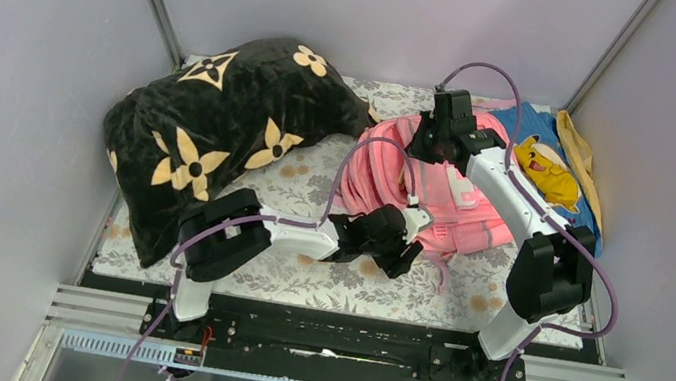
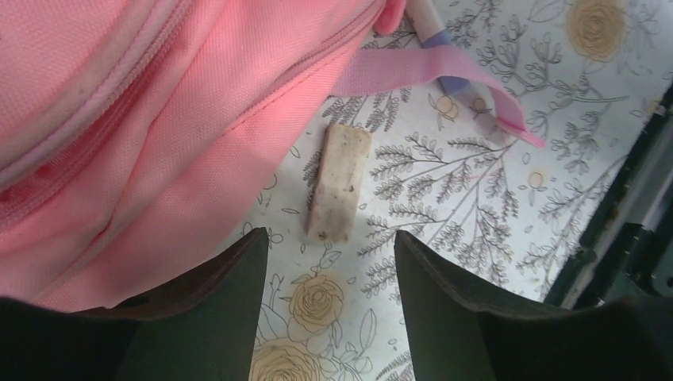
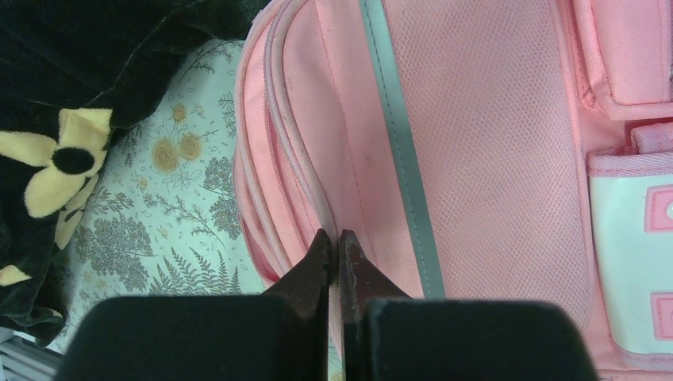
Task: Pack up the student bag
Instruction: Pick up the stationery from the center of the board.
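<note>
Your left fingers [image 2: 210, 305] stand apart with nothing between them. They hang low over the floral counter [image 2: 444, 198], right at the near edge of the student bag [image 2: 135, 119]. A small beige speckled block [image 2: 340, 182] lies on the counter just ahead of the gap, just beside the bag's side. A pink strap [image 2: 428, 67] trails across the counter past the block's far end.

Your right fingers [image 3: 317, 274] are pressed together, tips at the bag's zip seam — whether they pinch fabric or a zip pull, the wrist view doesn't show.

From the top view the bag lies flat on the counter, right of centre. The black pillow [image 1: 211, 131] with tan flowers sits just beside it on the left, and the blue cloth [image 1: 549, 141] with the yellow figure lies at its far right side.
</note>
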